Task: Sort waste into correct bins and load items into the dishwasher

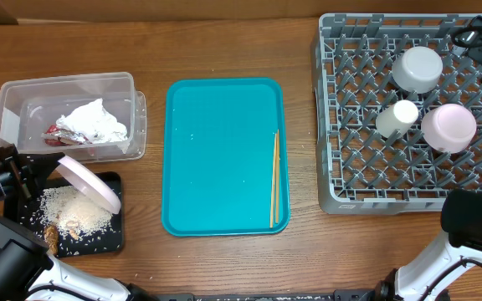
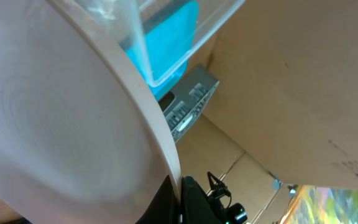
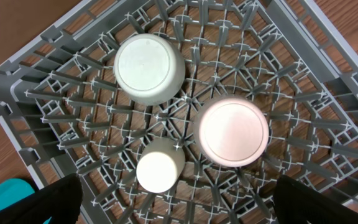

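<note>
Left gripper (image 1: 38, 173) pinches tilted plate (image 1: 90, 184); rice (image 1: 78, 209) on black tray (image 1: 115, 242) beneath. Right gripper (image 3: 179, 208) spread, empty; bowls (image 3: 148, 68), cup (image 3: 159, 171) racked below. Chopsticks (image 1: 274, 180), plate remain.

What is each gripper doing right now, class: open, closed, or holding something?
Left gripper: closed on the plate, tilted over the black tray.
Right gripper: open, holding nothing, above the dish rack.

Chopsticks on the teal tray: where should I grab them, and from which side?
Take the chopsticks at mid-length, coming straight down from above with the jaws closing across them. They lie flat, side by side, along the right edge of the teal tray, so one pinch should gather both. The raised rim close beside them probably blocks a sideways approach.
</note>
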You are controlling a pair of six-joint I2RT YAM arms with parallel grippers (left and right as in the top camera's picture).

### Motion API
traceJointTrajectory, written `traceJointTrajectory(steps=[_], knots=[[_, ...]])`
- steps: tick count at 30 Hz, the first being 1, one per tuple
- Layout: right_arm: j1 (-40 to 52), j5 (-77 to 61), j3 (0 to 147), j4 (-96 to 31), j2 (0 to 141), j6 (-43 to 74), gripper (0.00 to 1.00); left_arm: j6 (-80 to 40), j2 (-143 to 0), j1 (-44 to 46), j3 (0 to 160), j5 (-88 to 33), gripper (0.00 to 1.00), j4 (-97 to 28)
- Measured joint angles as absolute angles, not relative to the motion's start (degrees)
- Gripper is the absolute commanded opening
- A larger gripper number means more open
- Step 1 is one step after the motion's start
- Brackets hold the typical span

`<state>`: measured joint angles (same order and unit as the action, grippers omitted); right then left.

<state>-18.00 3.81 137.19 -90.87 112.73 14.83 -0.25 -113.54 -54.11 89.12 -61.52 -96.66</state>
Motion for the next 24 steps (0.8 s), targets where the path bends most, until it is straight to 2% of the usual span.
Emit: traceJointTrajectory(steps=[24], knots=[[-18.02, 3.81, 137.19, -90.89, 112.73, 14.81, 1.00, 3.40, -112.57, -54.54, 88.73, -65.45, 0.04, -96.66]])
